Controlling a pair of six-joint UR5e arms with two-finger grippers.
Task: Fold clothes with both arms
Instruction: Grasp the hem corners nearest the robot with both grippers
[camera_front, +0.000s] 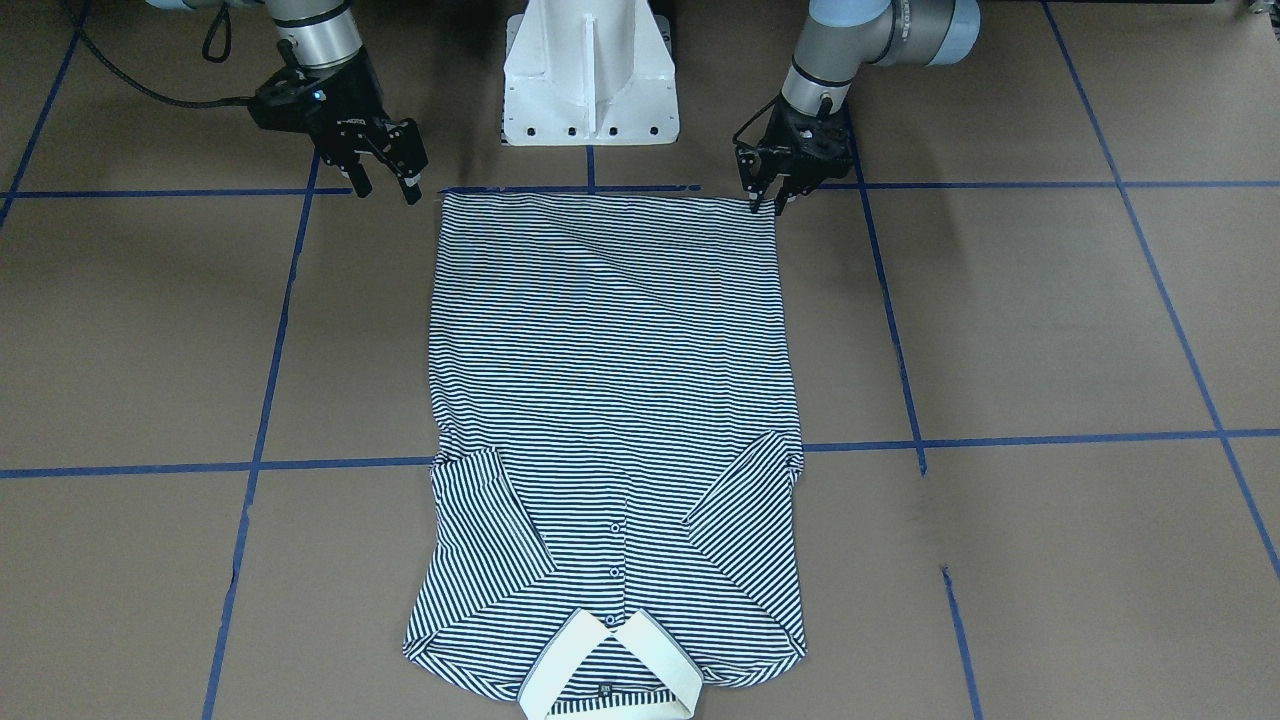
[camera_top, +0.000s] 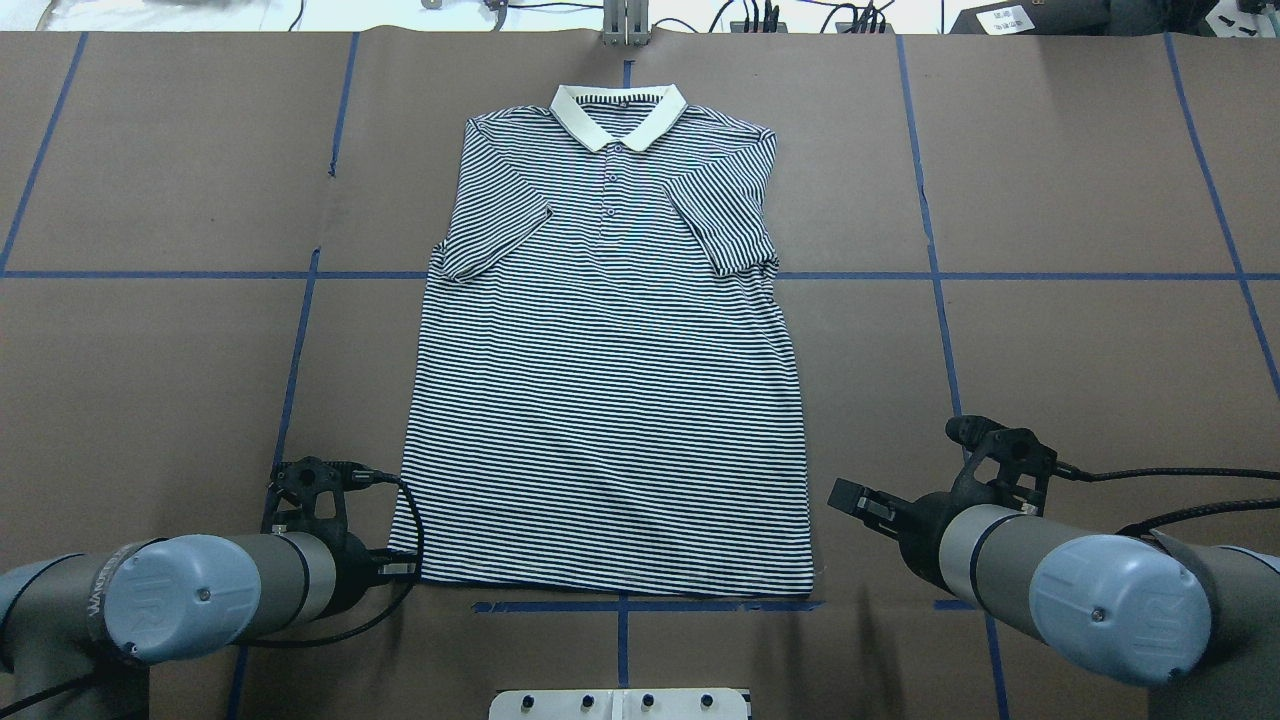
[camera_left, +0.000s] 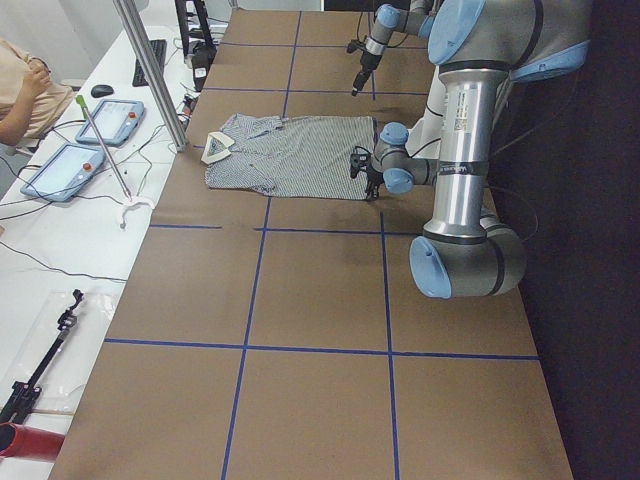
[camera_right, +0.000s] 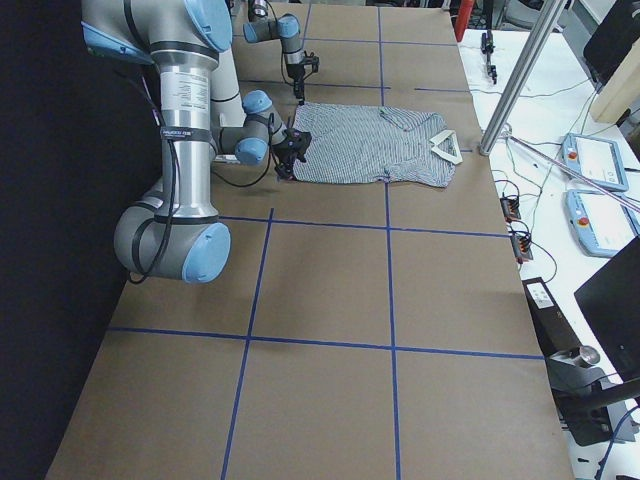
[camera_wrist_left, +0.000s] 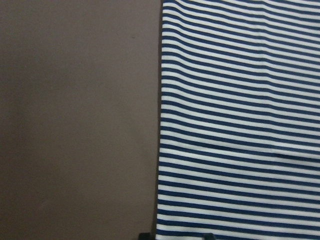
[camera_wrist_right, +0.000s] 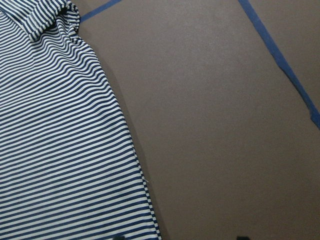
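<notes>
Now, fingers parted and empty, the left gripper (camera_front: 767, 204) sits at one hem corner and the right gripper (camera_front: 387, 192) just beside the other of the polo shirt (camera_front: 610, 380) lying flat on the table (camera_front: 1050, 320), so the hem grasp seems in hand and both must next pinch their corners.

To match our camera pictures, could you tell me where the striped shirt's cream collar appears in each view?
Cream collar, front-facing: bottom centre
Overhead: top centre
Exterior left: upper left
Exterior right: upper right
Left wrist: absent
Right wrist: absent
Shared landmark: blue tape line beneath striped shirt
</notes>
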